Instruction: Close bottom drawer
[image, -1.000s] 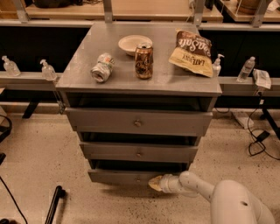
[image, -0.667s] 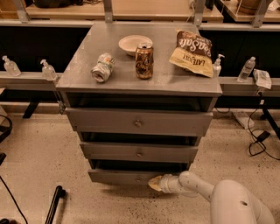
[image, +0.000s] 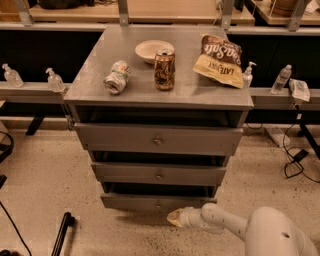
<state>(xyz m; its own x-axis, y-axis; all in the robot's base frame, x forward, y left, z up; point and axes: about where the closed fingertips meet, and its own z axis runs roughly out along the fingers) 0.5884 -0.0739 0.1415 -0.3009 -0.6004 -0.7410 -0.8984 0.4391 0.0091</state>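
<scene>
The bottom drawer (image: 150, 201) is the lowest, slimmest grey front of the cabinet, with a small round knob (image: 158, 204) at its centre. It stands pulled out a little, with a dark gap above it. My gripper (image: 175, 218) is low, just in front of and slightly right of the drawer's front, close under the knob. My white arm (image: 235, 227) reaches in from the lower right.
The middle drawer (image: 159, 174) and the top drawer (image: 158, 140) also stand slightly out. On the cabinet top are a bowl (image: 153, 50), a can (image: 164, 70), a crushed can (image: 116, 78) and a chip bag (image: 220, 60). A black pole (image: 61, 232) lies at lower left.
</scene>
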